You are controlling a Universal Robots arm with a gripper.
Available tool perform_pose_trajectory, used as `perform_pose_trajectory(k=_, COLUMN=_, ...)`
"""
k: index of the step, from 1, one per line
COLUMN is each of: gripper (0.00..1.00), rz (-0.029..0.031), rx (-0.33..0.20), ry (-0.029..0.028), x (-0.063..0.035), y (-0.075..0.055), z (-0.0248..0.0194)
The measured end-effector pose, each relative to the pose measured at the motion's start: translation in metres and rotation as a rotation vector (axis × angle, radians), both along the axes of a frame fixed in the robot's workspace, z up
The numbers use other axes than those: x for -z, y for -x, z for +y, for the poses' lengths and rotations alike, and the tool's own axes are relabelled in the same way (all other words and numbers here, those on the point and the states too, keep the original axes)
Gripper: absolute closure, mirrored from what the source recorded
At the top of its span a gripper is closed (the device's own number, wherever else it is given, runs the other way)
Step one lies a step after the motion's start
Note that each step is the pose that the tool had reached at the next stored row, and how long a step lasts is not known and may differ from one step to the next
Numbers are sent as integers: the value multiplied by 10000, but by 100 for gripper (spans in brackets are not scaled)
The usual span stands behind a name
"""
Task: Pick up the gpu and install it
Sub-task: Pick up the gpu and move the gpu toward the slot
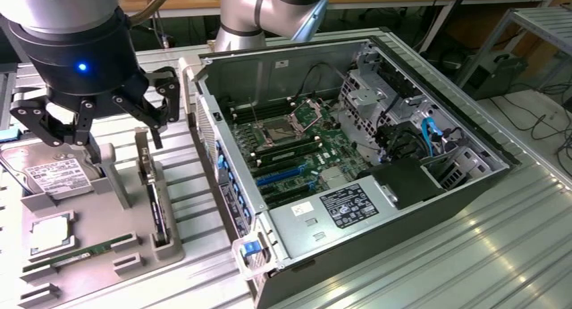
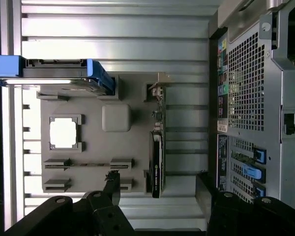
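Black gripper [image 2: 159, 182] gapes above thin dark gpu [image 2: 156, 157].

Table [image 1: 465, 255] carries a tray [image 1: 107, 218] at the exterior view's left, with the computer case [image 1: 268, 74] just beside it at the right. On the tray:
- the gpu [image 1: 157, 212] [image 2: 156, 162] stands on edge along the side nearest the case
- the hard drive [image 1: 49, 175] is at the far left
- the processor [image 1: 52, 232] is in front of it
- the RAM stick [image 1: 85, 252] is nearest the camera

Gripper [image 1: 125, 148] hangs above the tray.

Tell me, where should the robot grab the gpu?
Probably by its long top edge, coming straight down from above. The gpu stands on edge in a slot of the gray tray, so both flat faces look free to pinch.
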State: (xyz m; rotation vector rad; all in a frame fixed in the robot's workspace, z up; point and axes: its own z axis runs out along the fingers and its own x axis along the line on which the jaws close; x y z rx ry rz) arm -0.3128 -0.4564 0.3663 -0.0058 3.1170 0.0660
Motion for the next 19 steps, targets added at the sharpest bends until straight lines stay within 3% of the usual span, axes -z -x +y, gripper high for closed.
perform_pose_trajectory(k=2, gripper=28, rz=-1, rx=-1, ry=23, x=11, y=-1, z=-1)
perform_pose_trajectory(k=5, gripper=28, rz=-4, rx=0, ry=136, x=22, y=0, z=0)
perform_pose_trajectory(k=7, gripper=28, rz=-3, rx=-1, ry=175, x=29, y=-1, z=-1)
perform_pose_trajectory(k=13, gripper=28, rz=-3, rx=0, ry=176, x=94, y=0, z=0)
perform_pose_trajectory(k=19, gripper=28, rz=-3, rx=-1, ry=179, x=232, y=0, z=0)
